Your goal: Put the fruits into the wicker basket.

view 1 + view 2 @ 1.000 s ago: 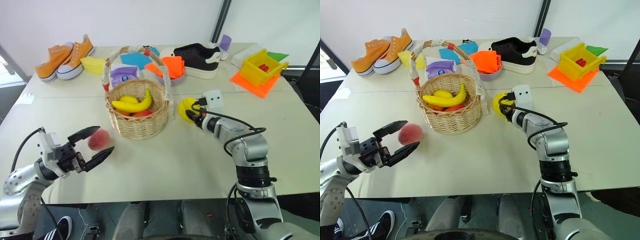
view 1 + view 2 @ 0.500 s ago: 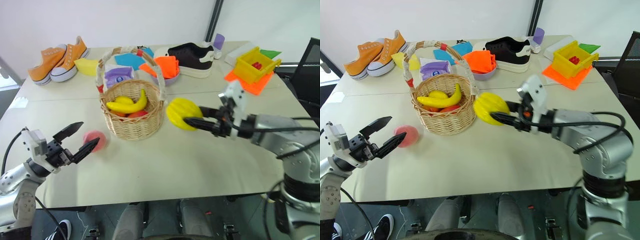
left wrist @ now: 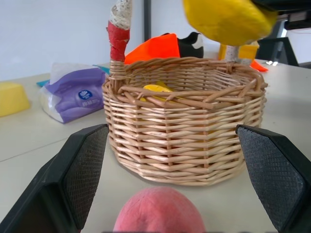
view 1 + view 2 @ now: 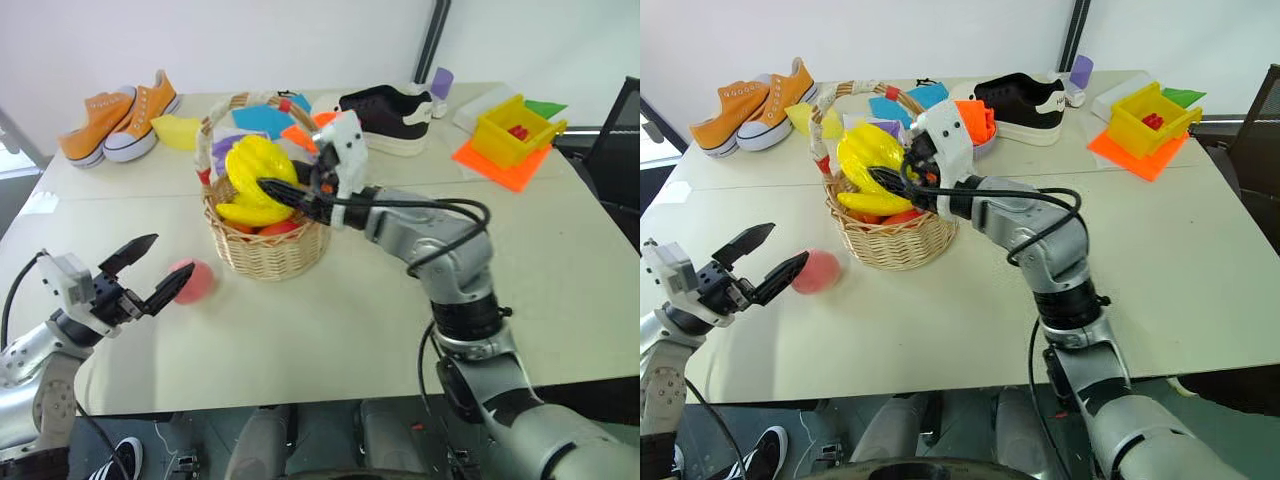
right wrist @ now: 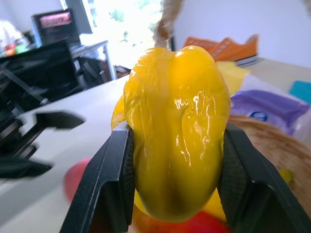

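No readable text for you here.
The tissue pack [image 3: 73, 94] carries a round blue logo, too small to read.

Ridged fruit [image 4: 256, 168] glossy yellow, banana [image 4: 248, 212] yellow, peach [image 4: 193, 281] pink-red; wicker basket [image 4: 268, 245] tan weave w/ white lace on handle [image 4: 213, 129] & a red wrap at one end. Bench [image 4: 330, 320] pale cream. Sneakers [image 4: 122, 114] orange w/ white soles, shoe [image 4: 388, 111] black w/ white sole, bin [image 4: 512, 130] yellow on orange cloth [image 4: 502, 166], tissue pack [image 3: 75, 91] purple; end effector fingers [image 5: 109, 182] black.
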### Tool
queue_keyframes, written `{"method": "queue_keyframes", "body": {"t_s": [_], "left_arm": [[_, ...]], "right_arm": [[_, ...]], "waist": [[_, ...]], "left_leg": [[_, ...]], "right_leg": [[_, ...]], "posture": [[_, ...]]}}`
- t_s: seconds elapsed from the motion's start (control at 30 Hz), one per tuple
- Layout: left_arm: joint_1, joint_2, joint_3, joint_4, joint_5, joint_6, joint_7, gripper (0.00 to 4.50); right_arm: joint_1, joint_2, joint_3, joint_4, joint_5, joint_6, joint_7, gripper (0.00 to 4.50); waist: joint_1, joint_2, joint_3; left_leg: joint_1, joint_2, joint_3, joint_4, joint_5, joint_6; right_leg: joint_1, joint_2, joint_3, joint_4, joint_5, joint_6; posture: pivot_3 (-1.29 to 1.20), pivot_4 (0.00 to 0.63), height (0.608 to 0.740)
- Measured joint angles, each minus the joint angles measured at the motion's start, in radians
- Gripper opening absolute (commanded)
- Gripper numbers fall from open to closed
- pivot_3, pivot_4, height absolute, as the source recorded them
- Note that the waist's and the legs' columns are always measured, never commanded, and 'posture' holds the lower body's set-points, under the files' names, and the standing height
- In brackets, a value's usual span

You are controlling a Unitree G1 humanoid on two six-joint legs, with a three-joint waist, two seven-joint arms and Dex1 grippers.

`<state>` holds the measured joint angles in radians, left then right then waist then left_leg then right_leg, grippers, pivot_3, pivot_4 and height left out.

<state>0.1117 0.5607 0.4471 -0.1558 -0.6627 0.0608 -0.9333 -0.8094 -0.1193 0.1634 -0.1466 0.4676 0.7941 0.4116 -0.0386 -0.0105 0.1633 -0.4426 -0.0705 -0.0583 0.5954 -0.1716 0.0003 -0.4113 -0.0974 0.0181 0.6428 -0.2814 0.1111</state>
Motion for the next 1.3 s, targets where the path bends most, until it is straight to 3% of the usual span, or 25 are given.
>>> {"method": "queue_keyframes", "body": {"t_s": [0.03, 0.07, 0.3, 0.5, 0.67, 0.83, 1.17, 1.3], "left_arm": [[0.006, -0.003, 0.000, -0.012, 0.000, 0.000, 0.005, 4.50], [0.010, -0.003, 0.000, -0.019, 0.000, 0.000, 0.008, 4.50], [0.044, -0.009, 0.002, -0.040, 0.001, 0.000, 0.036, 4.50], [0.052, -0.016, 0.009, -0.045, 0.022, 0.000, 0.106, 4.50], [0.061, -0.030, 0.001, -0.054, 0.078, 0.006, 0.192, 4.50], [0.077, -0.043, -0.041, -0.056, 0.107, 0.070, 0.241, 4.50], [0.027, -0.045, -0.133, -0.052, 0.122, 0.219, 0.271, 4.50], [-0.005, -0.030, -0.151, -0.017, 0.163, 0.250, 0.301, 3.37]], "right_arm": [[-0.001, 0.000, 0.008, 0.013, -0.021, -0.022, 0.003, 4.17], [-0.001, -0.004, 0.016, 0.020, -0.034, -0.032, 0.006, 4.45], [0.074, -0.085, 0.011, -0.040, -0.042, -0.063, 0.089, 4.45], [0.255, -0.413, -0.084, -0.258, 0.069, -0.126, 0.402, 4.45], [0.462, -0.564, -0.163, -0.348, 0.084, -0.230, 0.546, 4.45], [0.603, -0.631, -0.177, -0.414, 0.048, -0.297, 0.581, 4.45], [0.595, -0.643, -0.138, -0.410, -0.014, -0.364, 0.569, 4.45], [0.597, -0.627, -0.127, -0.363, -0.045, -0.409, 0.565, 4.50]], "waist": [[0.000, 0.000, 0.000], [0.000, 0.000, 0.000], [0.000, 0.000, 0.000], [0.022, 0.000, 0.000], [0.027, -0.001, 0.000], [0.028, -0.001, 0.000], [0.029, -0.001, 0.000], [0.032, -0.001, 0.000]], "left_leg": [[0.000, 0.000, 0.000, 0.000, 0.000, 0.000], [0.000, 0.000, 0.000, 0.000, 0.000, 0.000], [0.000, 0.000, 0.000, 0.000, 0.000, 0.000], [0.000, 0.000, 0.000, 0.001, 0.000, 0.000], [0.000, 0.001, 0.000, 0.000, 0.000, 0.000], [0.000, 0.001, 0.000, 0.001, 0.000, 0.000], [0.000, 0.001, 0.000, 0.001, 0.000, 0.000], [0.000, 0.001, 0.000, 0.001, 0.000, 0.000]], "right_leg": [[0.000, 0.000, 0.000, 0.001, 0.000, 0.000], [0.000, 0.000, 0.000, 0.001, 0.000, 0.000], [0.001, 0.000, 0.000, 0.002, 0.000, 0.000], [0.004, -0.001, -0.001, 0.000, -0.002, -0.003], [0.005, -0.001, -0.001, -0.003, -0.002, -0.003], [0.006, -0.001, -0.001, -0.004, -0.002, -0.003], [0.007, -0.001, -0.001, -0.005, -0.002, -0.003], [0.008, -0.001, -0.001, -0.007, -0.002, -0.003]], "posture": [[0.00, 0.150, 0.740], [0.00, 0.150, 0.740], [0.00, 0.150, 0.740], [0.00, 0.150, 0.740], [0.00, 0.150, 0.740], [0.00, 0.150, 0.740], [0.00, 0.150, 0.740], [0.00, 0.150, 0.740]]}}
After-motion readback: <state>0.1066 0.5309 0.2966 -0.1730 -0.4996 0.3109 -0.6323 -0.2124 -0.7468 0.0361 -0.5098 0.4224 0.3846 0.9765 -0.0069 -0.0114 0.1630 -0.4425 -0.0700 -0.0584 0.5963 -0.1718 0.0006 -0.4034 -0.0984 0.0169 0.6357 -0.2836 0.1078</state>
